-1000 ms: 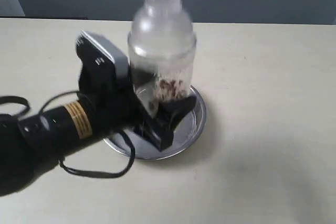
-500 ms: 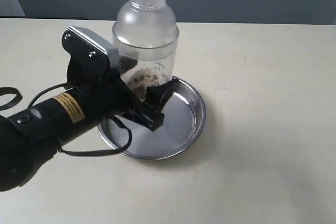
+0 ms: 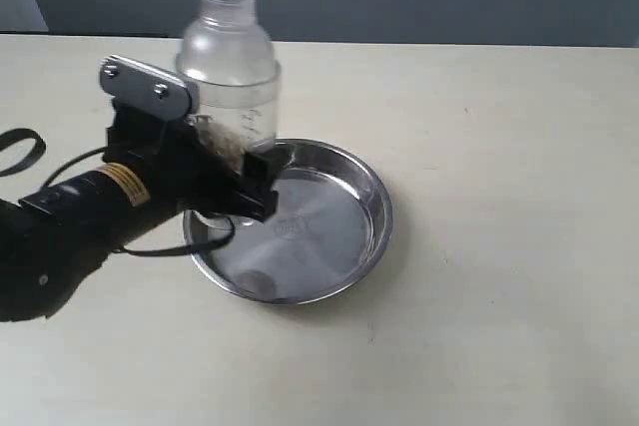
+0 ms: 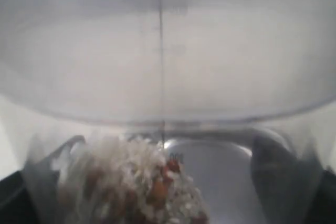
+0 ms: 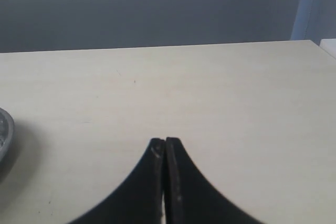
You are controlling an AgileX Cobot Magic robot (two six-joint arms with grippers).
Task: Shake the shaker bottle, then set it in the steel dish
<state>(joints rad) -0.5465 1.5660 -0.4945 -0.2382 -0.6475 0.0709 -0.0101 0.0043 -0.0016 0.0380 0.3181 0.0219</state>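
risk: the bottle (image 3: 228, 67) stands over the far-left rim of the dish (image 3: 371, 209), not over its flat middle. lowered from here, i judge the base could catch the rim and tip, or shove the dish along the worktop (image 3: 499, 296).
cause: the arm is too far left of the dish centre. a move right and a little nearer looks needed before the descent.
second risk: the hold is low on a smooth clear body with the dome above it. a hard shake might let the bottle slide or swing in the grip.
bottle to pincer: the left pincer (image 3: 235, 165) is clamped on the lower body. one finger crosses the near side and the other is hidden behind the bottle. dome and cap rise upright above the pincer.
bottle place: left part of the scene, at the dish's far-left edge. whether the base touches the dish cannot be told, as the pincer hides it.
wrist look: the bottle wall fills the left wrist view, with granules (image 4: 142, 187) heaped low and steel showing through the plastic.
right pincer (image 5: 165, 144): fingers together, holding nothing, over bare worktop to the right of the dish.
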